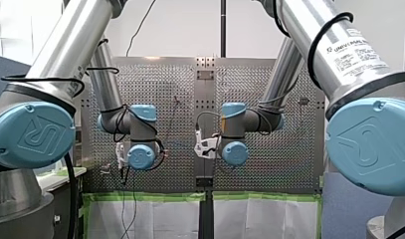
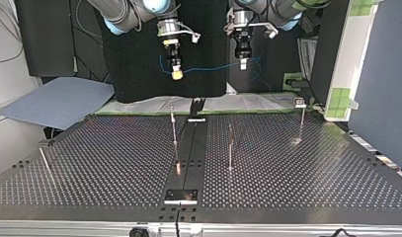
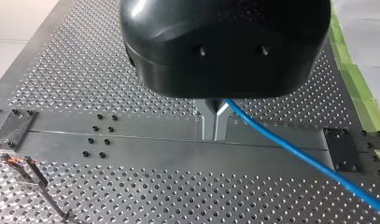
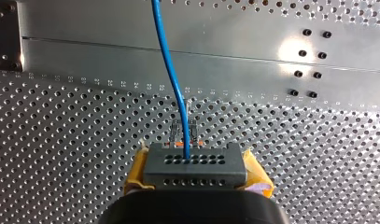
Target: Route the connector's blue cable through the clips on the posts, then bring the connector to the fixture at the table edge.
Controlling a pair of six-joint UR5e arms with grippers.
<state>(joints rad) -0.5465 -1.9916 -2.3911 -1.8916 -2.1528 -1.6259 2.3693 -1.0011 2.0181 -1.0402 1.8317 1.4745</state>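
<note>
My left silver arm (image 1: 108, 84) and my right silver arm (image 1: 282, 79) reach forward, wrists turned down. My left arm's black pincer (image 3: 214, 122) presses its metal fingers (image 3: 207, 123) together on the thin blue cable (image 3: 290, 149). My right arm's pincer (image 2: 177, 73), apart from it, clamps the grey perforated connector (image 4: 195, 165) between yellow pads (image 4: 137, 171).

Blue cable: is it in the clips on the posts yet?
Out. The thin blue cable hangs between my left hand and my right hand, touching no thin metal post.
</note>
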